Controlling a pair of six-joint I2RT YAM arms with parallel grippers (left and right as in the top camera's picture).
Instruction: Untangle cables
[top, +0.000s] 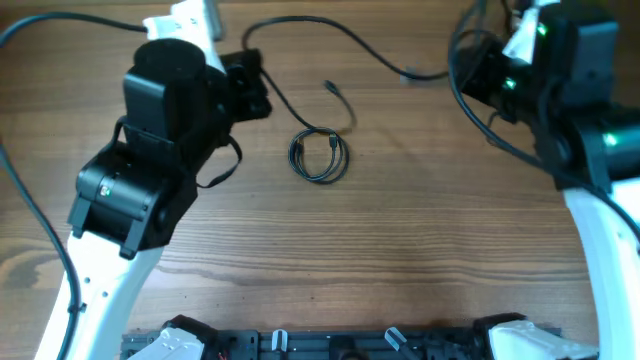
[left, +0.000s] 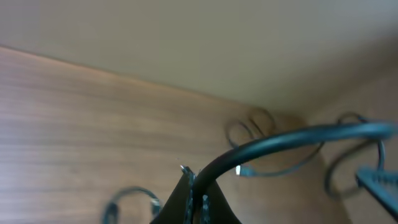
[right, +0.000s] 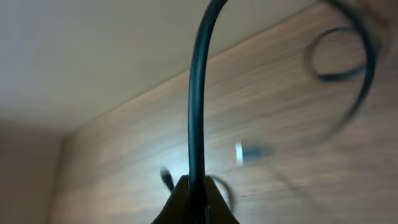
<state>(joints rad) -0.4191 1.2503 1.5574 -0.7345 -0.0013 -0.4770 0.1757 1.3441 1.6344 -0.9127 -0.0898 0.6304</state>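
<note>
We see the left claw and right claw each clamped on the cable strung between them; the coil sits bundled on the counter, so plenty left.

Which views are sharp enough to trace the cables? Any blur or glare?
Overhead: sharp, evenly lit, coiled cable crisp. Left wrist: soft throughout, long cable smeared. Right wrist: long cable fairly defined up close, table behind it blurred, with a pale sheen.
</note>
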